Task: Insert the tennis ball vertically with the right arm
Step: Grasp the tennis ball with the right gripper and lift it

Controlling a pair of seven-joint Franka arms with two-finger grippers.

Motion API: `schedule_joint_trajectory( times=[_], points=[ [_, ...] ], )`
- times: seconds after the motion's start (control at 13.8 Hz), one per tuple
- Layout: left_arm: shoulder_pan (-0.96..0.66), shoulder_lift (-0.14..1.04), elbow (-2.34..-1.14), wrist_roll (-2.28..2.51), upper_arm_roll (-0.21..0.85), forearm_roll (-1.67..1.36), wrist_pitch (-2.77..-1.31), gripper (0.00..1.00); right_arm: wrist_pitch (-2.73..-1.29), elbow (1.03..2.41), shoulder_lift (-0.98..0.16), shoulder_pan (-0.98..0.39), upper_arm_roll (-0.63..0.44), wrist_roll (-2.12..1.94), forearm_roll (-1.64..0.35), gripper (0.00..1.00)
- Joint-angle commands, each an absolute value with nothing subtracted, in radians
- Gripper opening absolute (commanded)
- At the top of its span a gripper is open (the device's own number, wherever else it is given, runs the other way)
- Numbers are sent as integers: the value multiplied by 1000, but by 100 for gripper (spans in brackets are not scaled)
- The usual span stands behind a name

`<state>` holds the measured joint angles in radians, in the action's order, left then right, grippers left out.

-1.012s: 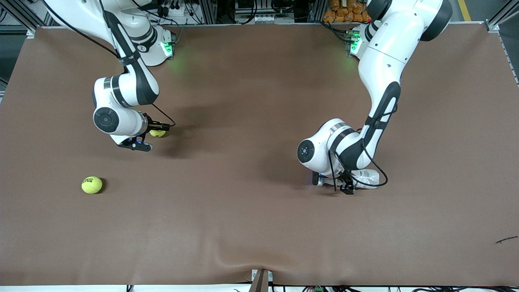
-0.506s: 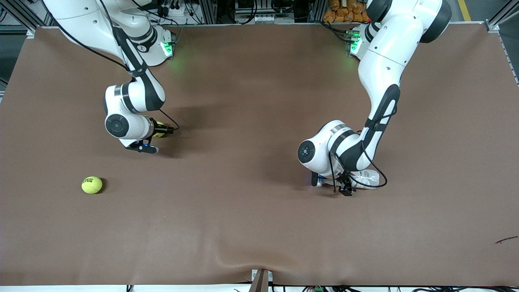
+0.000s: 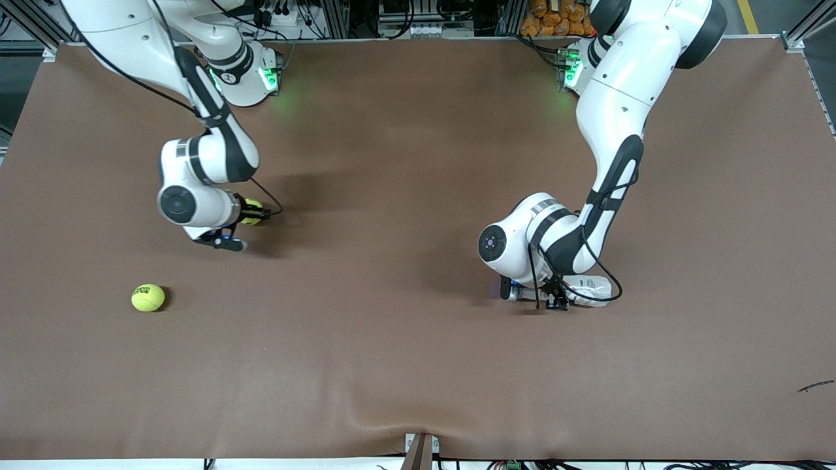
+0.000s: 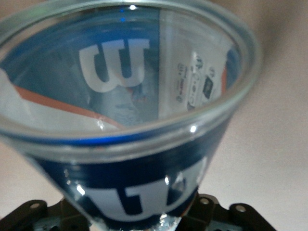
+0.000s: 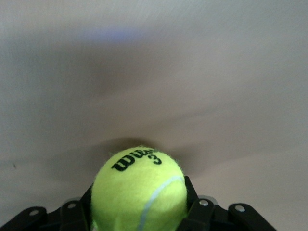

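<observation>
A yellow-green tennis ball (image 5: 139, 190) sits between the black fingers of my right gripper (image 5: 139, 214), which is shut on it low over the brown table. From the front, that ball (image 3: 253, 213) peeks out beside the right gripper (image 3: 248, 217). A clear tennis-ball can (image 3: 591, 288) with a blue and white label lies on its side toward the left arm's end. My left gripper (image 3: 555, 301) is closing on it. The left wrist view is filled by the can (image 4: 125, 96) and its open rim, between the left gripper's fingers.
Another tennis ball (image 3: 148, 297) rests loose on the brown table cover (image 3: 392, 359), nearer the front camera than the right gripper. The cover has a wrinkle near its front edge. A small dark scrap (image 3: 815, 386) lies near the front corner at the left arm's end.
The right gripper has closed on the tennis ball after its wrist shifted around it. The left gripper is closing on the can and has barely moved.
</observation>
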<state>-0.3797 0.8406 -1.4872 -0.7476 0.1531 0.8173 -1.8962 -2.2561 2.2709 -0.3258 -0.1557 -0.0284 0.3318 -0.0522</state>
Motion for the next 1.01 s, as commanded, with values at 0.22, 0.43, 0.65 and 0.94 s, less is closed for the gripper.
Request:
schedule_joint_trajectory(
  times=[0.22,0.43,0.65,0.94],
  points=[
    [-385,842,-1480,-723,155,841,-1907,57,-1961,2009,-267,-31,-17,319,-44,9],
    [-388,827,-1467,-718,175,824,-1907,58,-1833,1846,-276,18,-18,260,-44,9],
    [-393,824,-1419,-680,251,790,-1907,59,-1809,1740,-282,67,-18,90,3,12],
    [-393,827,-1358,-572,362,788,-1925,59,-1809,1646,-285,55,-17,-93,245,12]
  ],
)
